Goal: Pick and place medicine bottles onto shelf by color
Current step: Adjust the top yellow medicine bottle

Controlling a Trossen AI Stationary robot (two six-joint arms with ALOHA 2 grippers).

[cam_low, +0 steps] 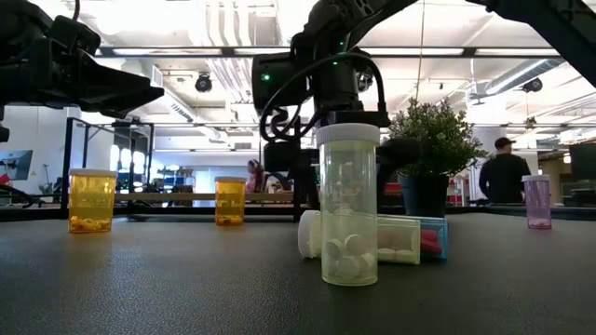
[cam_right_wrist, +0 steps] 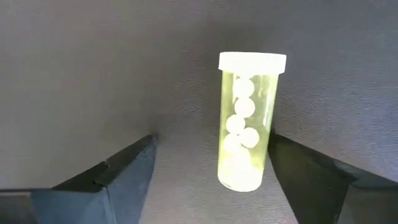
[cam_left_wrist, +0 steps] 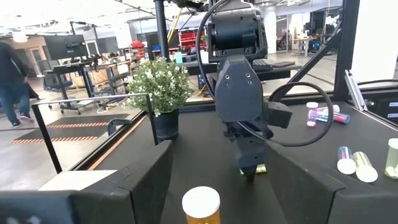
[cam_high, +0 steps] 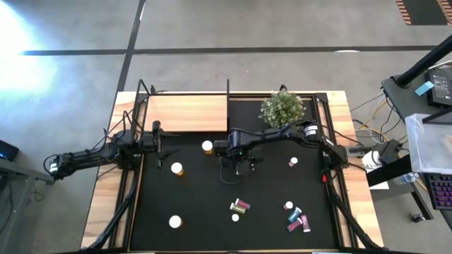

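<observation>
A yellowish medicine bottle (cam_right_wrist: 250, 124) with a white cap and white pills inside lies on its side on the black mat (cam_right_wrist: 93, 68), between the spread fingers (cam_right_wrist: 112, 174) of the right pincer (cam_high: 239, 166), which points down over the middle of the worktop; neither finger visibly touches it. Two orange bottles stand close by on the mat, one (cam_high: 207, 147) just left of the right pincer, another (cam_high: 176, 168) a little nearer the front. The left pincer (cam_high: 159, 142) hangs at the mat's left side, just in front of the shelf (cam_high: 185, 113), its fingers spread and empty, the farther-back orange bottle ahead of them. The light-wood shelf sits at the rear left of the worktop and carries no bottles. More bottles, pink, purple and teal, are scattered at the front right (cam_high: 296, 219). A potted plant (cam_high: 282, 108) stands at the rear.
</observation>
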